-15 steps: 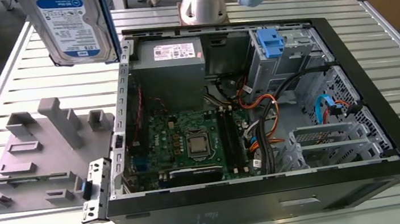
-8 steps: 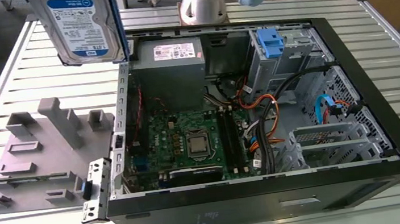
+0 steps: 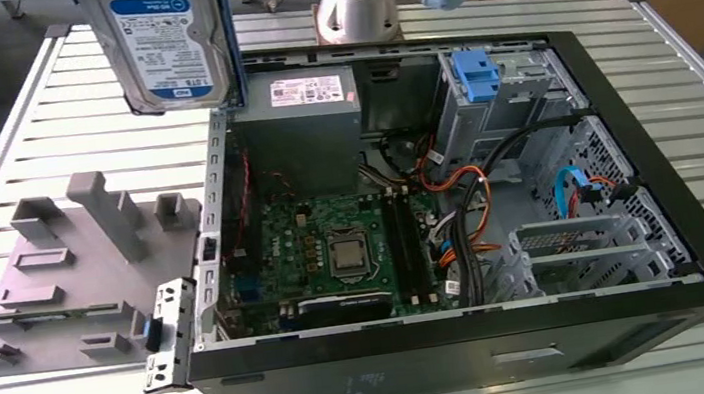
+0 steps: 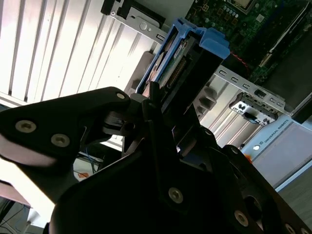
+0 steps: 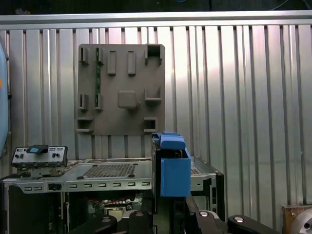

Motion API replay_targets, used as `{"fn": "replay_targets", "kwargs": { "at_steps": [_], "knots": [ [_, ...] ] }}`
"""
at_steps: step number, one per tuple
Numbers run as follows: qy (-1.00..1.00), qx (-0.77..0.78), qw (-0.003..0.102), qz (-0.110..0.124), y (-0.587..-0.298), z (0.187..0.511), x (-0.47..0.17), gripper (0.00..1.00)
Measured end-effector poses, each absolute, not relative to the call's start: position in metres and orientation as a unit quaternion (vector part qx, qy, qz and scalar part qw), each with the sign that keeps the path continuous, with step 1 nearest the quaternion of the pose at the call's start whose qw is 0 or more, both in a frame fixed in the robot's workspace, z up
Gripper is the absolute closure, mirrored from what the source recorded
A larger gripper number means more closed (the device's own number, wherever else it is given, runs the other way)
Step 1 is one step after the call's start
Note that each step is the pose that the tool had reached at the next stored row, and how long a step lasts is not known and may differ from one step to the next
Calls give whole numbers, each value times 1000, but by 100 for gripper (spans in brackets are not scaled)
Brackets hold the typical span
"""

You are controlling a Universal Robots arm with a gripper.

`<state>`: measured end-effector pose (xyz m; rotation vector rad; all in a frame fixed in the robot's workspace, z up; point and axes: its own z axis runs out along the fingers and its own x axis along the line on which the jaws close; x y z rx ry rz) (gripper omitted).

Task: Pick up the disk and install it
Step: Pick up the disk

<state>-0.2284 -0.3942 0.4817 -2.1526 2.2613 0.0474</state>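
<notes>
Gripper (image 4: 162,113) clamps the disk (image 3: 165,41) upright — held aloft.

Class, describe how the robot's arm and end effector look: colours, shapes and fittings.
In the exterior view the arm is a silver-grey tube with rounded joints and a light blue cap. In the second wrist view the end effector is black, built of flat angular plates dotted with silver screw heads.
</notes>
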Motion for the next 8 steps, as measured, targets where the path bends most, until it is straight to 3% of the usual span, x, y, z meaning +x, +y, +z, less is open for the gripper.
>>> {"fn": "replay_targets", "kwargs": {
  "at_steps": [8],
  "knots": [
    [724,-689,10,15,-394,481,-208,65]
  ]
}}
